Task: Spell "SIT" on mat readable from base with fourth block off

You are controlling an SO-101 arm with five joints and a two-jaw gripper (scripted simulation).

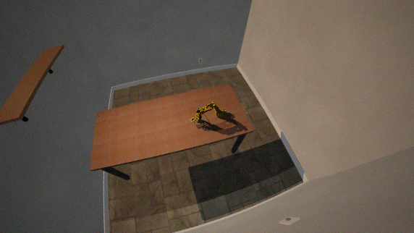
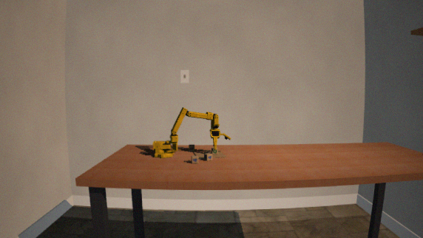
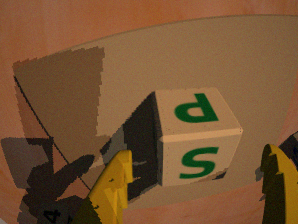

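One S block (image 3: 193, 143) between open gripper (image 3: 200, 196) fingers

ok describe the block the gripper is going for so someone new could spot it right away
On the wooden table, find the tan mat beside the yellow arm. One pale cube sits on it, between the open gripper fingers. It bears green letters, S on one face; the blocks off the mat show blue marks.

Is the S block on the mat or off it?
On: in the wrist view the S block rests on the tan mat.
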